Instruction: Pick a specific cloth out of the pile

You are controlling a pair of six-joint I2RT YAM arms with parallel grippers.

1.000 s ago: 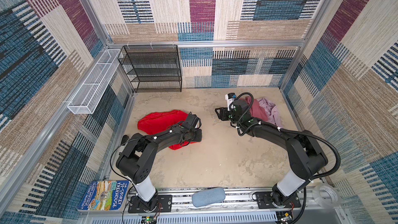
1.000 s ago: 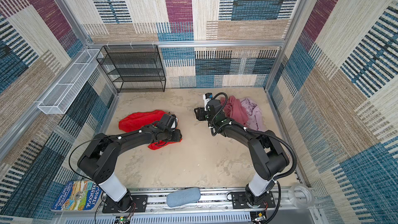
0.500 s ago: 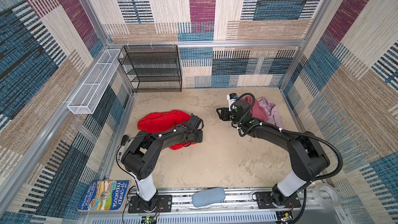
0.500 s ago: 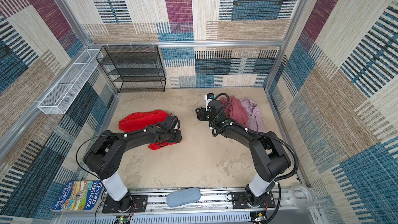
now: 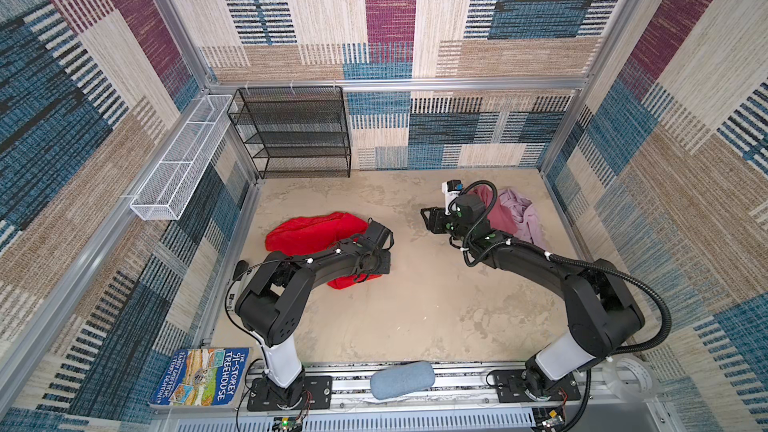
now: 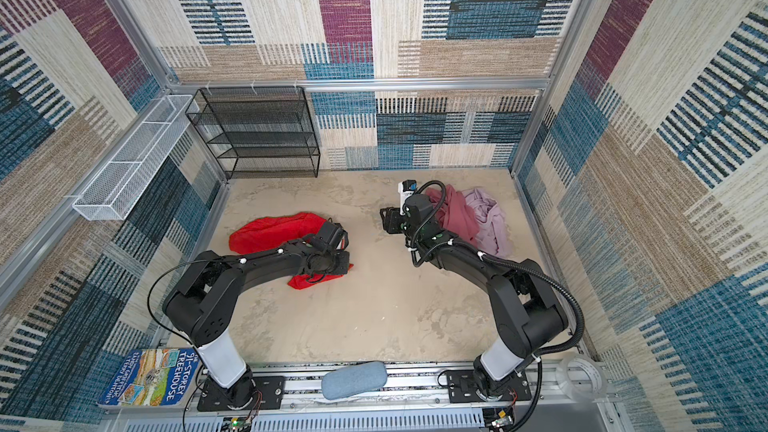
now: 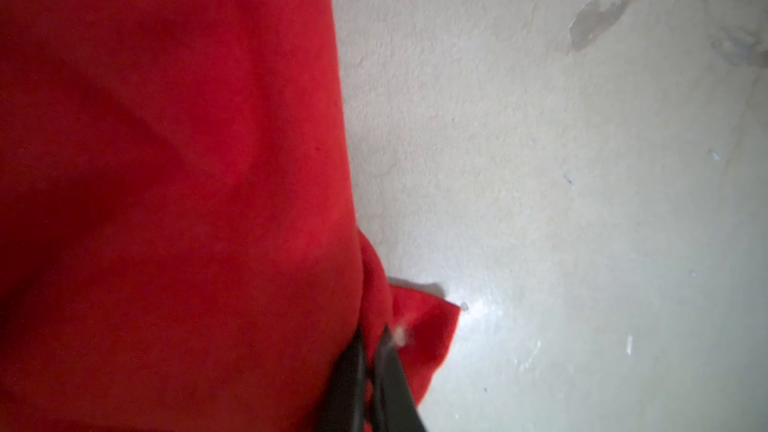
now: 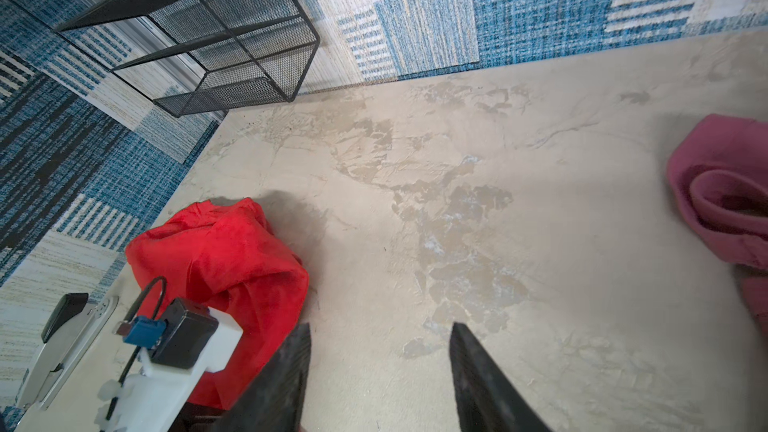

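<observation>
Pinching the red cloth edge, my left hand can drag it away from the pile; right hand spread, idle.

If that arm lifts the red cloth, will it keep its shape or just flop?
Probably flop: the red cloth lies crumpled in soft folds. It looks thin, so likely light. The left gripper pinches only an edge fold, so the rest would likely hang and drag.
</observation>
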